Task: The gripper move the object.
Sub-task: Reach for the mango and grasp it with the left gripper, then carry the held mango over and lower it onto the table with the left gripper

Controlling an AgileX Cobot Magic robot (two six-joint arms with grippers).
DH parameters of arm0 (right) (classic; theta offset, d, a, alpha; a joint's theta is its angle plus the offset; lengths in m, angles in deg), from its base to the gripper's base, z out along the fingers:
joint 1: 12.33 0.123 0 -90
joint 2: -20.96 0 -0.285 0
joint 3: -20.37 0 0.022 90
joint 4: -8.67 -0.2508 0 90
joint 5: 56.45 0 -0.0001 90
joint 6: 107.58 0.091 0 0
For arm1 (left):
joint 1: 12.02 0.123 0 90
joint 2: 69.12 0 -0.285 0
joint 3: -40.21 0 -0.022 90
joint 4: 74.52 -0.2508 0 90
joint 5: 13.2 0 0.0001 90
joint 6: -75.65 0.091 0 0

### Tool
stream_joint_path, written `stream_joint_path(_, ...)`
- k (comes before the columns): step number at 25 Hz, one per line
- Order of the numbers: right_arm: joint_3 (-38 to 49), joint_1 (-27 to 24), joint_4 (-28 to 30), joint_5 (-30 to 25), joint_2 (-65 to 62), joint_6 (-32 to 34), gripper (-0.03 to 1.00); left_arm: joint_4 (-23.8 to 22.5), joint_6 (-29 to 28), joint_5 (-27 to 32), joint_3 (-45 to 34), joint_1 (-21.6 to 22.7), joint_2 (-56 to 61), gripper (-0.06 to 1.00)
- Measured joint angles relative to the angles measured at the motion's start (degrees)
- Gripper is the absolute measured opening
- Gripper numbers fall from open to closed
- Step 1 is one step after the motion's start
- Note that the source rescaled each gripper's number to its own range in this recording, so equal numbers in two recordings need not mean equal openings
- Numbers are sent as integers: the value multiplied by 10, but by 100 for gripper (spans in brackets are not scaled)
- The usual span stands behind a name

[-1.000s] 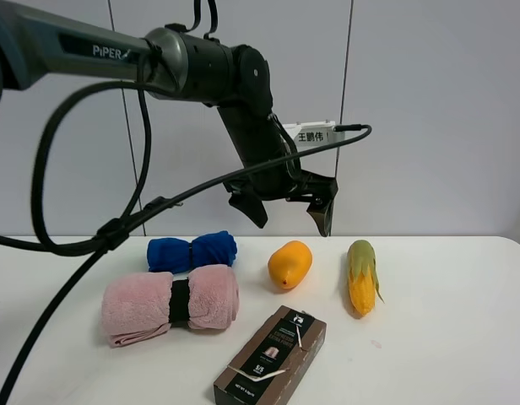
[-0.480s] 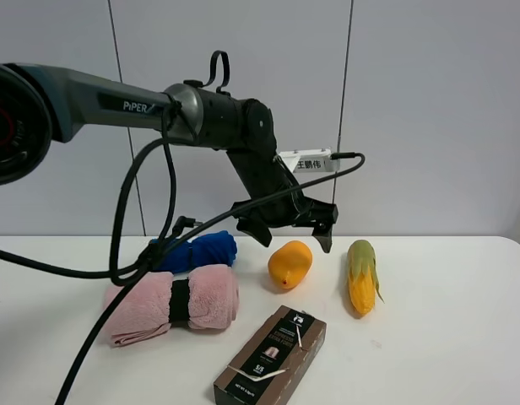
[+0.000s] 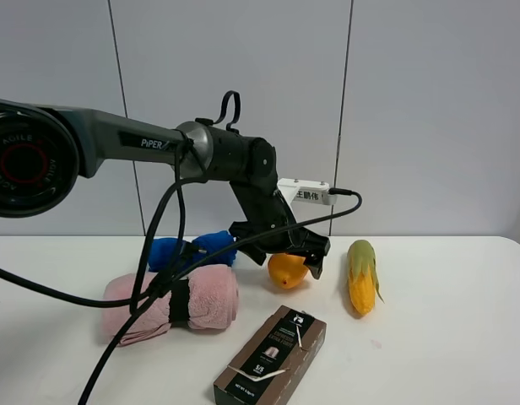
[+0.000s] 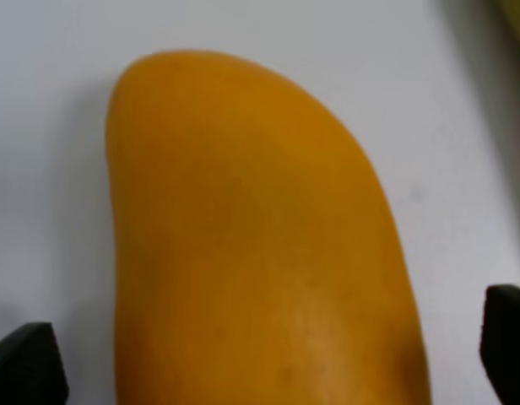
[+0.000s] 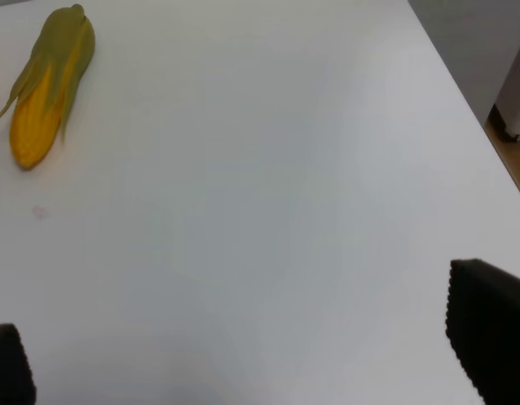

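The orange-yellow mango-like object [image 3: 287, 271] lies on the white table [image 3: 446, 337] near the middle. My left gripper [image 3: 284, 261], on the dark "PIPER" arm, is low over it, open. Its black fingertips [image 3: 317, 267] stand on either side of the fruit, apart from it. In the left wrist view the object [image 4: 251, 245] fills the picture, with one fingertip [image 4: 25, 363] at each lower corner and the gripper [image 4: 264, 359] straddling it. My right gripper [image 5: 247, 346] is open and empty above bare table; it does not show in the exterior high view.
A corn cob with green husk [image 3: 361, 277] lies right of the object and also shows in the right wrist view [image 5: 47, 80]. A blue rolled towel [image 3: 192, 251] and a pink rolled towel [image 3: 171, 304] lie left. A brown box [image 3: 271, 354] lies in front. Black cables hang left.
My left gripper has come down from well above the table to the object, and its open jaws now stand on either side of it. The object has not moved.
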Motion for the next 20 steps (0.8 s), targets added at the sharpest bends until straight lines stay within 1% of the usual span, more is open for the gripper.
stream_joint_path(9,0,0,0,0,0,0,100,0,7,-31,0,0,-14,100)
stream_joint_path(10,0,0,0,0,0,0,100,0,12,-31,0,0,-14,97)
stream_joint_path(11,0,0,0,0,0,0,100,0,18,-31,0,0,-14,86)
stream_joint_path(12,0,0,0,0,0,0,100,0,26,-33,0,0,-14,65)
stream_joint_path(13,0,0,0,0,0,0,100,0,33,-34,0,0,-14,40)
stream_joint_path(14,0,0,0,0,0,0,100,0,44,-34,0,0,-14,2)
stream_joint_path(15,0,0,0,0,0,0,100,0,55,-34,0,0,-14,0)
stream_joint_path(18,0,0,0,0,0,0,100,2,75,-27,0,2,-12,1)
stream_joint_path(20,0,0,0,0,0,0,100,2,78,-7,0,4,-2,1)
